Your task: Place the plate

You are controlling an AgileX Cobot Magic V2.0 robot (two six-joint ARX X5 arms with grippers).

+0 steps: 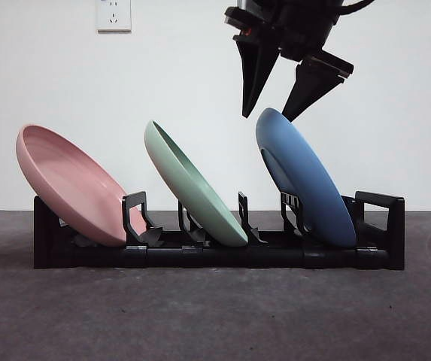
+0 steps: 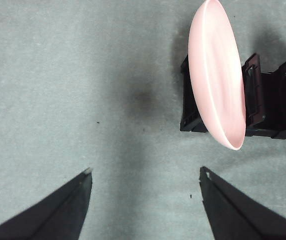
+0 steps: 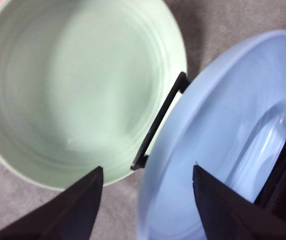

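Front view shows the blue plate standing on edge in the right-hand slot of the black dish rack, at the right of centre in the frame. Its long axis runs from upper left to lower right: the top rim leans toward the left, the bottom rim sits down in the rack, and the hollow face looks up and to the right.

Directly above that top rim, in the upper middle of the frame, hangs the right gripper. Its jaws are spread wide, one tip on each side of the rim and both apart from it; they hold nothing. In the right wrist view the same right gripper has the blue plate between and beyond its parted jaws.

The rack carries three plates, all tilted the same way: a pink plate in the left slot, a green plate in the middle, the blue one at the right.

The left gripper hovers over bare grey table with jaws wide apart and empty; the pink plate and the rack's end lie at the upper right of that frame.
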